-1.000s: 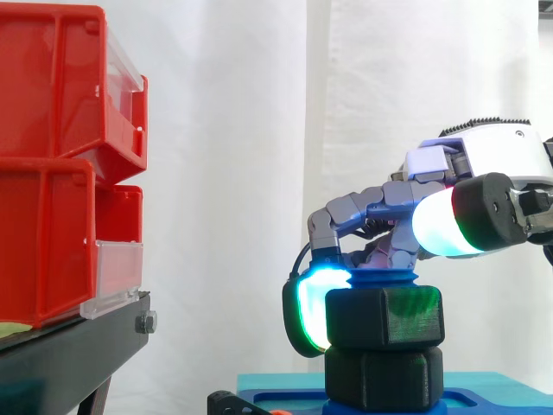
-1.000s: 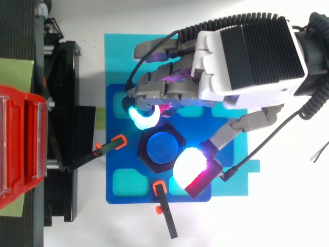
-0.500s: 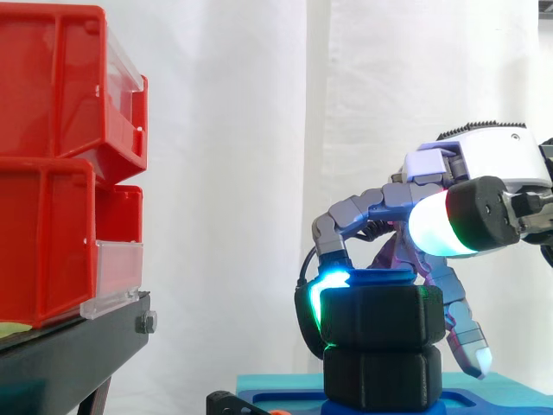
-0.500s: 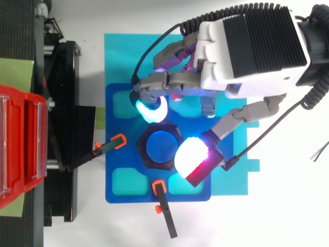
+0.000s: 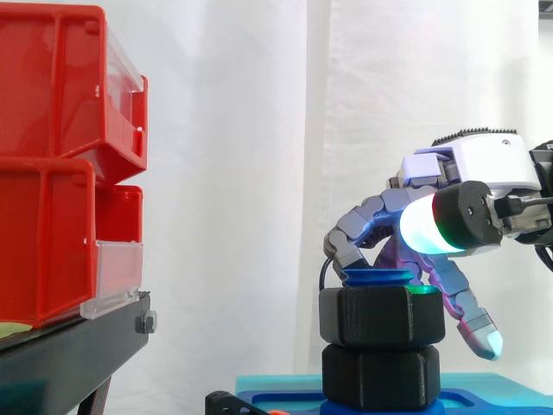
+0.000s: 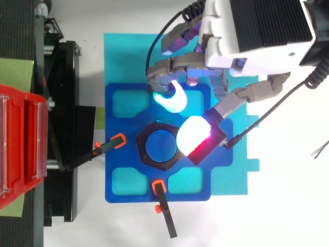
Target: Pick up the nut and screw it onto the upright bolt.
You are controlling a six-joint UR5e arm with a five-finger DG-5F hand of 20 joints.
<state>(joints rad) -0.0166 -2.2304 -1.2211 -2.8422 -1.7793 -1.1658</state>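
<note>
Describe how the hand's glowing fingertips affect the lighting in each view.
Side view: the hand has a bright pad that throws a faint green sheen on the top edge of the nut. Top view: the pad by the nut glows nearly white with a red edge; another glows cyan.

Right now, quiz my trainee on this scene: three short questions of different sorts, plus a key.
1. True or false: the nut lies flat on the tray.
2. Multiple choice: the top of the bolt is A red, B blue, C green.
3. Fill in: in the side view, the bins stand to the ___ of the hand.

Key: 1 false, it sits up on the bolt; 2 B; 3 left.
</note>
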